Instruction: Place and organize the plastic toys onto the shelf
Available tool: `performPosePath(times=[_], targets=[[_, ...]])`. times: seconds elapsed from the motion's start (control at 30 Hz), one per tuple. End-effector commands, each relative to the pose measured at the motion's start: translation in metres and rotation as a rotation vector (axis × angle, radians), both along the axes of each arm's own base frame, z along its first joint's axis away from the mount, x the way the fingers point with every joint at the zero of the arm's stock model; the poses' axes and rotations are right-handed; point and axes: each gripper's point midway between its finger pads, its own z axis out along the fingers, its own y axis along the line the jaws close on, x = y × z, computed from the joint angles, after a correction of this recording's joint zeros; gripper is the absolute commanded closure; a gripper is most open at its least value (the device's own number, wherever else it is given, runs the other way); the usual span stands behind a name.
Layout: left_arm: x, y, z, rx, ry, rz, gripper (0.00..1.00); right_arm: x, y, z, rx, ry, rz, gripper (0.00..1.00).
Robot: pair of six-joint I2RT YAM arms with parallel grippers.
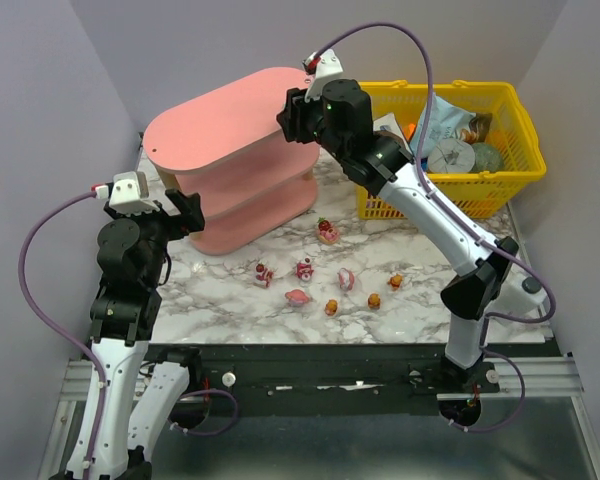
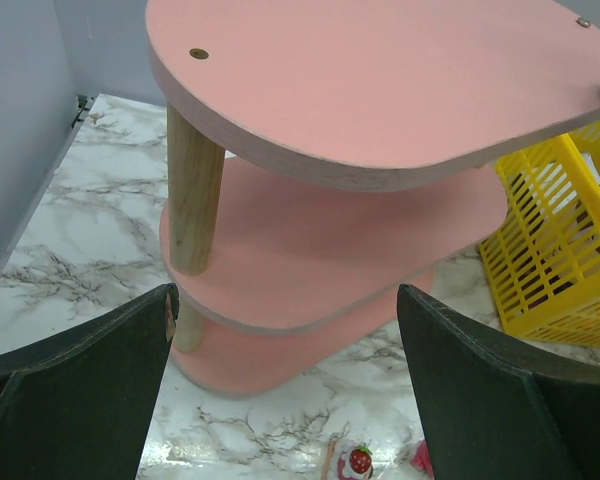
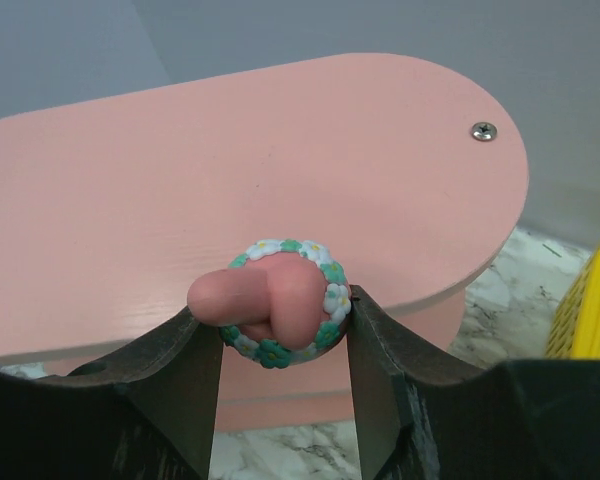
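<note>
The pink three-tier shelf (image 1: 230,120) stands at the back left; it also shows in the left wrist view (image 2: 380,80) and the right wrist view (image 3: 280,150). My right gripper (image 1: 292,112) hovers at the top board's right end, shut on a pink toy ringed with green and white flowers (image 3: 280,300). Several tiny toys lie on the marble in front of the shelf, among them a strawberry one (image 1: 327,232), a red-white one (image 1: 264,273), a pink one (image 1: 298,296) and an orange-brown one (image 1: 374,300). My left gripper (image 1: 192,215) is open and empty, facing the shelf's left end (image 2: 285,295).
A yellow mesh basket (image 1: 520,130) with packets stands at the back right, close to the shelf's right end; it also shows in the left wrist view (image 2: 560,260). Grey walls close in the left, back and right sides.
</note>
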Motion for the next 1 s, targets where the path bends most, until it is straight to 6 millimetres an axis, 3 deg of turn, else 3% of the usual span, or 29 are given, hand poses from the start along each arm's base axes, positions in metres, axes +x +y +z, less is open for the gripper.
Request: performPosePath(times=[0.0,0.17,0.3,0.67,0.97], targets=[[0.002,-0.001,-0.005,-0.007,0.012,-0.007,0.01,0.016,-0.009,0.014,0.006,-0.03,-0.047,0.69],[0.003,-0.001,-0.007,-0.005,0.021,-0.005,0.01,0.029,-0.007,0.009,0.007,-0.026,-0.054,0.67],[0.003,-0.001,-0.007,-0.006,0.019,-0.005,0.01,0.042,-0.003,-0.011,-0.013,0.022,-0.051,0.67],[0.003,-0.002,-0.008,-0.011,0.021,-0.011,0.01,0.044,0.003,-0.039,-0.058,0.095,-0.021,0.53],[0.002,-0.002,-0.008,-0.014,0.018,-0.009,0.01,0.054,0.012,-0.037,-0.052,0.063,-0.011,0.44]])
